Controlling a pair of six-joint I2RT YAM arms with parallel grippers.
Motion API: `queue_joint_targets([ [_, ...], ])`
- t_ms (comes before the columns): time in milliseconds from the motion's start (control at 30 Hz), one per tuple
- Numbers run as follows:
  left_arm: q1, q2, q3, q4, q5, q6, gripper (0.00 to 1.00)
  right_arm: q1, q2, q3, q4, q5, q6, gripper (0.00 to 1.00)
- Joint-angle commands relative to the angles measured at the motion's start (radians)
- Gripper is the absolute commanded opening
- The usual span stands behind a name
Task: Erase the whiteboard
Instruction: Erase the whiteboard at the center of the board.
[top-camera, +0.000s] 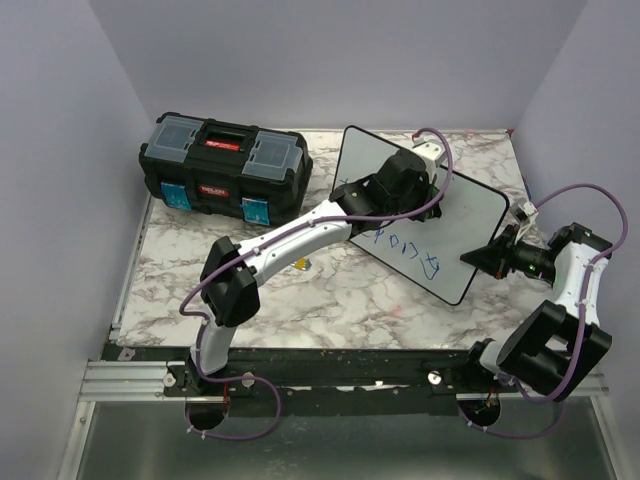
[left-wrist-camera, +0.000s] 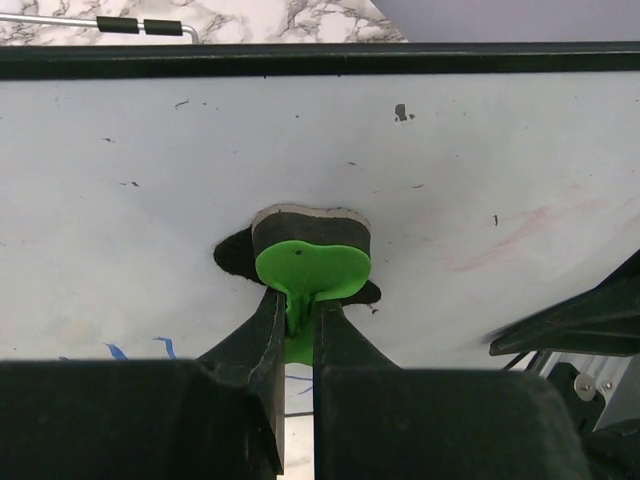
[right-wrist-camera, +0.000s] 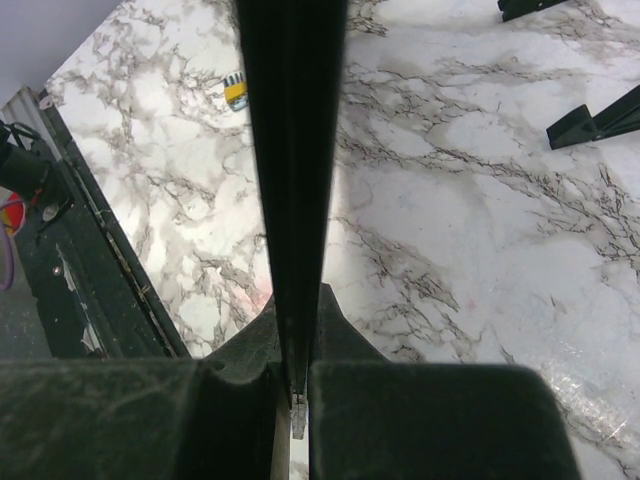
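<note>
The whiteboard (top-camera: 465, 225) is sitting on the right half of the marble table (top-camera: 330, 290), turned at an angle to the table's edges and seemingly propped at a slant rather than lying flat, with blue lettering (top-camera: 412, 250) running across the part nearest the arms. The left arm is reaching over the board from the left, and the left gripper (left-wrist-camera: 298, 315) is hanging just above the board's face, its jaws clenched on the thin green tab of a green-backed eraser (left-wrist-camera: 310, 262), whose dark felt pad is pressing flat against the white surface. That patch of board is looking mostly bare (only faint specks, a pinkish smear to the right and a few blue strokes at the lower left). The right gripper (right-wrist-camera: 293, 385) is meeting the board at its right edge, with the fingers pinching the thin black rim (right-wrist-camera: 290, 150) between them, so that the rim is running edge-on straight up the middle of the right wrist view. Two black wedge-shaped feet (right-wrist-camera: 595, 120) are resting on the marble to the right of that rim, and a small yellow-and-black item (right-wrist-camera: 235, 90), too small to identify, is lying on the table to its left. A black toolbox (top-camera: 225, 165) with clear lid compartments and blue latches is sitting at the far left corner of the table, only a small gap from the board but well apart from both grippers.
</note>
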Motion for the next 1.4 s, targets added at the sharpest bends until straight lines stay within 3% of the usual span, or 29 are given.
queue_joint_targets([
  [0,-0.056,-0.003,-0.069,0.069,-0.032,-0.029,0.0,0.023,-0.031,0.006,-0.034,-0.039,-0.083,0.01],
  [333,-0.124,0.02,-0.046,0.065,-0.054,-0.017,0.0,0.022,-0.034,0.003,-0.035,-0.039,-0.084,0.01],
  [667,0.016,0.048,0.152,-0.028,-0.07,0.056,0.0,0.022,-0.04,0.004,-0.034,-0.037,-0.083,0.01],
  [967,0.033,0.032,0.072,-0.003,-0.037,0.028,0.0,0.023,-0.036,0.004,-0.034,-0.037,-0.083,0.01],
  [1367,-0.118,0.052,-0.036,0.044,-0.01,0.007,0.0,0.022,-0.034,0.003,-0.034,-0.037,-0.084,0.01],
])
